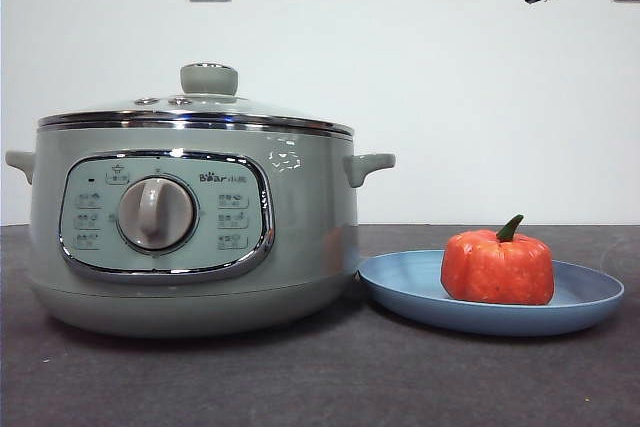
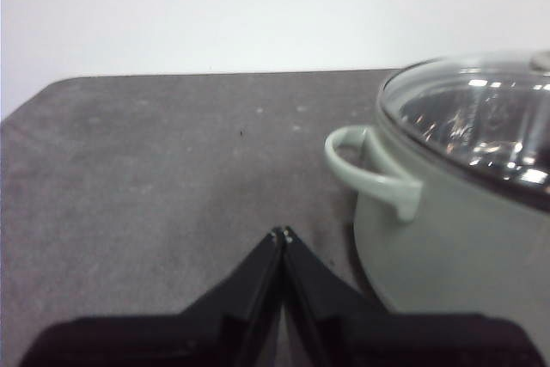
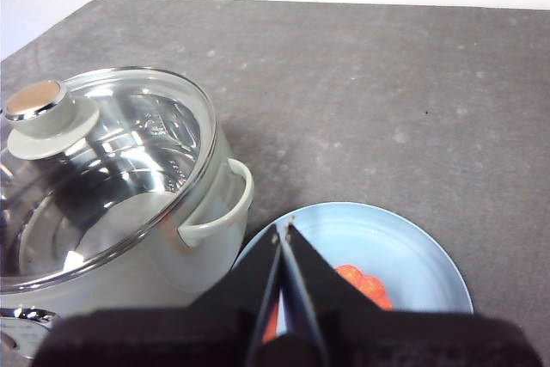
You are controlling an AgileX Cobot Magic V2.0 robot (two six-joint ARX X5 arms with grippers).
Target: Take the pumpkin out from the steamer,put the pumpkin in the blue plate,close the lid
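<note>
Both my pincers, left (image 2: 283, 233) and right (image 3: 284, 223), hang closed and empty; small orange-red pumpkin (image 1: 498, 266) sits on the light-blue plate (image 1: 590, 299), glass lid (image 1: 195, 112) on the sage-green steamer (image 1: 310, 237).

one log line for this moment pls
pumpkin: on blue plate | lid: on steamer | left pincer: shut | right pincer: shut

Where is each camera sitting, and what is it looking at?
Front view: low at table height, looking level at the steamer and the pumpkin on the blue plate; one dark arm tip at the top corner.
Left wrist view: on the left arm, looking down past the shut left gripper at the steamer's handle.
Right wrist view: on the right arm, above the plate; the shut right gripper shows.
All three share the steamer and the lid.
</note>
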